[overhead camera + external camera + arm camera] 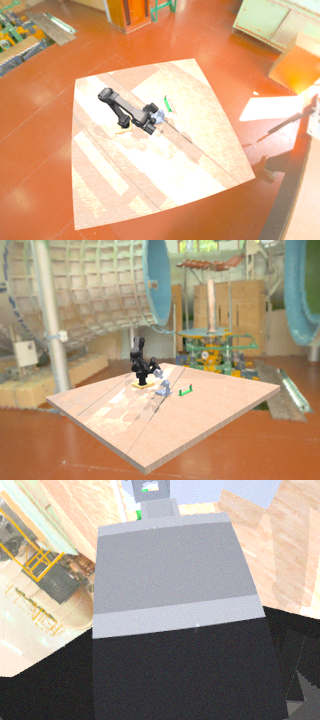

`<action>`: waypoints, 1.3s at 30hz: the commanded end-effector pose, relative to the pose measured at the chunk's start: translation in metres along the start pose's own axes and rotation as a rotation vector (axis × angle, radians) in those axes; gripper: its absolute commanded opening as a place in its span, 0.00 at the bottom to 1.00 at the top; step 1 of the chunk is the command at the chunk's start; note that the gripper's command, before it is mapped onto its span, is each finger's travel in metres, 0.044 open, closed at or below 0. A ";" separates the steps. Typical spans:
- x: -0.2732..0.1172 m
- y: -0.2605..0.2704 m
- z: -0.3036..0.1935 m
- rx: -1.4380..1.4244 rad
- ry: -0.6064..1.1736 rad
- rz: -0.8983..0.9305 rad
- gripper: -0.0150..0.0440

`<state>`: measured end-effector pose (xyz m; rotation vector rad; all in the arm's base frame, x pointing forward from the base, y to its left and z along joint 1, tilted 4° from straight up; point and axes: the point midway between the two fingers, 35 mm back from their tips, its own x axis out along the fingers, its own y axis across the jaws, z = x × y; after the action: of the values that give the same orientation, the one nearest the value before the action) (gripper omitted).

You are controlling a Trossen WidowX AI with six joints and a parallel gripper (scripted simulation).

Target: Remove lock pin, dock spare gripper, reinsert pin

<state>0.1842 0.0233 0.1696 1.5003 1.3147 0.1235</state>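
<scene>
My gripper [152, 119] [154, 368] [172, 615] is shut on the grey spare gripper [158, 373] [172, 570]. It holds it tilted in the air above and beside the blue-grey mount [160, 115] [163, 392]. The spigot [160, 508] points away from the wrist camera, toward the mount's socket [166, 383] [165, 494]. In the exterior view a gap shows between spare gripper and socket. The white lock pin [184, 388] with its red head lies across the green rack [167, 104] [185, 392], out of the socket. The arm hides much of the spare gripper in the top view.
The green rack stands close beside the mount, on the side away from the arm's base. The arm's base stands on a yellow plate [124, 131] [140, 386]. All stand on a wooden table top [180, 160] [196, 415]. Shadows and bright patches cross it.
</scene>
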 end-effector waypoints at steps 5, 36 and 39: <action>0.008 0.001 0.006 -0.007 0.000 0.018 0.25; 0.035 0.002 0.032 -0.005 -0.001 0.019 0.25; 0.038 0.002 0.035 -0.005 -0.001 0.019 0.25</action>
<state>0.2192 0.0288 0.1376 1.4992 1.3008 0.1241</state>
